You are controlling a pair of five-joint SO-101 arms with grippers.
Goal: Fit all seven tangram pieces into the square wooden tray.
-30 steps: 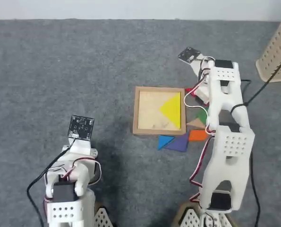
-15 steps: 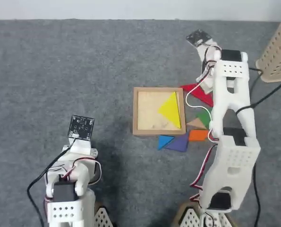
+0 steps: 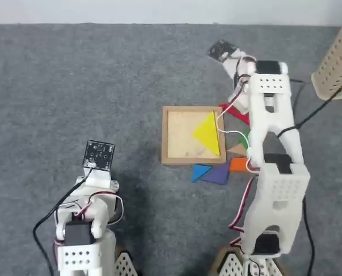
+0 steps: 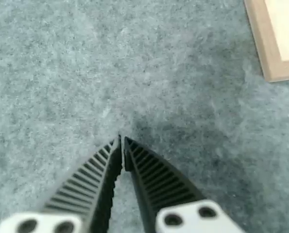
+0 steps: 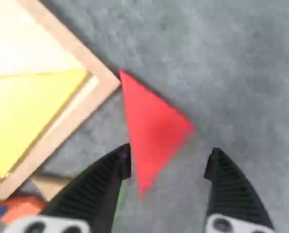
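Covered in large part by the right arm [image 3: 268,115] in the high view: the red triangle [image 3: 233,112] and the green piece [image 3: 245,137]. Cut off at the picture edge in the left wrist view: the square wooden tray [image 4: 272,48], down to one corner. Cropped likewise in the right wrist view: the yellow triangle [image 5: 32,104].

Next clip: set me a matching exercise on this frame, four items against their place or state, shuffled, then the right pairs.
1. yellow triangle
2. red triangle
3. blue triangle
4. left gripper

A. shut, over bare carpet
B. inside the wooden tray
C. on the carpet, under the open right gripper
D. on the carpet, beside the purple piece

Pairs: 1-B, 2-C, 3-D, 4-A
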